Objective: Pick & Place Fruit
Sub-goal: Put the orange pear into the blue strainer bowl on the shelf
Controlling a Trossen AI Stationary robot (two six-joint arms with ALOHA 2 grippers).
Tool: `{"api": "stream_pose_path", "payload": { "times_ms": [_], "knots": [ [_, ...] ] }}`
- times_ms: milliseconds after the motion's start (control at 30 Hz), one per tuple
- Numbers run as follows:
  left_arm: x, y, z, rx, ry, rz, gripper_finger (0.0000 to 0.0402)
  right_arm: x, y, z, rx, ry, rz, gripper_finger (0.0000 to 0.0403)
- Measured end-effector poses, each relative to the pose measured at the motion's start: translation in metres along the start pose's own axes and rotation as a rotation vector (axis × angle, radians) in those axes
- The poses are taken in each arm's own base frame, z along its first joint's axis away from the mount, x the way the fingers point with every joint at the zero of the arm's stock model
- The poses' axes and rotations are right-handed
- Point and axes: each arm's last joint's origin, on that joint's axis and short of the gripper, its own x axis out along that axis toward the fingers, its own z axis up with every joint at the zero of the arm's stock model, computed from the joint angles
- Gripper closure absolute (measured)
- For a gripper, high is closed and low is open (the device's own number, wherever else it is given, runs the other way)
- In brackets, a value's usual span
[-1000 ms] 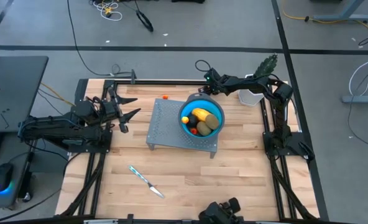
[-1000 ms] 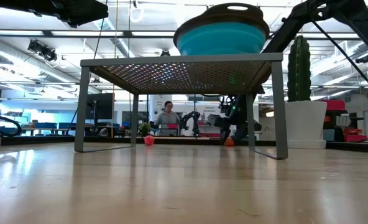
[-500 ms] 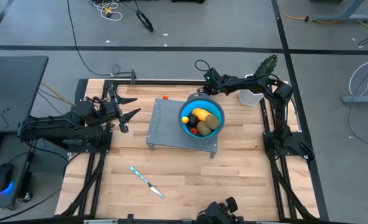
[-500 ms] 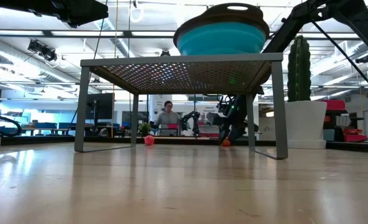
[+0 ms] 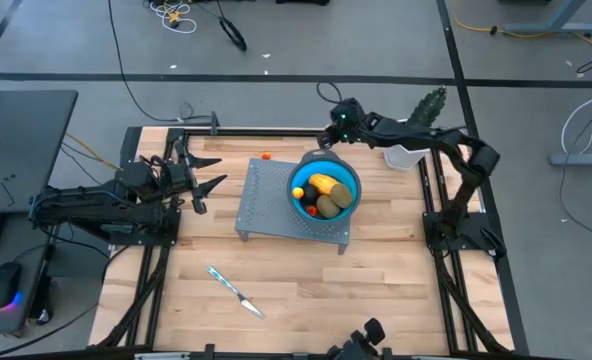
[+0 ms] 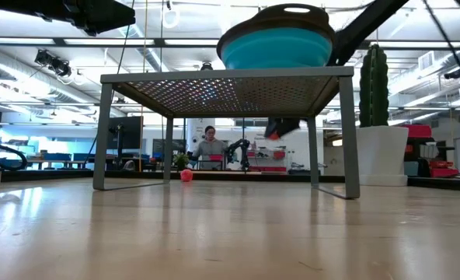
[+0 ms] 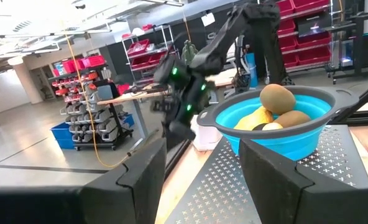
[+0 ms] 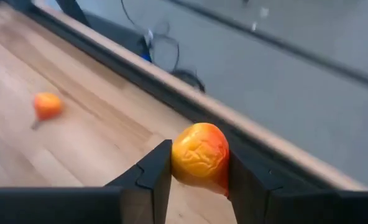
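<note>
Resting over the wooden counter's point(image 5: 306, 280) left side, the left hand point(image 5: 204, 172) has its fingers spread and holds nothing. Further right, a small orange fruit point(image 5: 265, 156) lies on the counter behind a perforated metal stand point(image 5: 266, 205), which carries a blue bowl point(image 5: 347, 175) of fruit. Beyond the bowl, the raised right hand point(image 8: 198, 169) pinches an orange-red fruit point(image 8: 200, 154).

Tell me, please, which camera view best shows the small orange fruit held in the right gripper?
The right wrist view: the orange fruit fills the gap in the right gripper, clamped and clear of the table. The low view shows only a blurred red-orange spot behind the rack; the high view hides it.
</note>
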Motion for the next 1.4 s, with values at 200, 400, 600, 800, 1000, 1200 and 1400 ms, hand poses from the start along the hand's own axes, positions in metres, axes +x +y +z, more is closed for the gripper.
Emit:
{"api": "stream_pose_path", "payload": {
  "times_ms": [200,400,600,800,1000,1200,1400],
  "knots": [
    [0.000,0.000,0.000,-0.001,0.001,-0.001,0.0191,-0.056,0.018,0.020,-0.074,-0.161,0.015,0.0271],
    [0.000,0.000,0.000,0.000,0.003,0.000,0.0191,-0.118,0.049,0.027,-0.172,-0.292,0.206,0.0271],
    [0.000,0.000,0.000,-0.005,0.002,-0.001,0.0191,-0.155,0.095,0.008,-0.381,-0.304,0.520,0.0271],
    [0.000,0.000,0.000,-0.030,-0.001,0.000,0.0191,-0.176,0.131,-0.015,-0.490,-0.292,0.659,0.0271],
    [0.000,0.000,0.000,-0.037,-0.001,0.000,0.0191,-0.184,0.144,-0.034,-0.545,-0.232,0.634,0.0267],
    [0.000,0.000,-0.001,-0.074,0.007,-0.002,0.0191,-0.182,0.141,-0.043,-0.540,-0.156,0.522,0.0235],
    [0.000,0.000,-0.001,-0.121,0.015,0.012,0.0191,-0.183,0.143,-0.043,-0.539,-0.159,0.548,0.0194]
  ]
}}
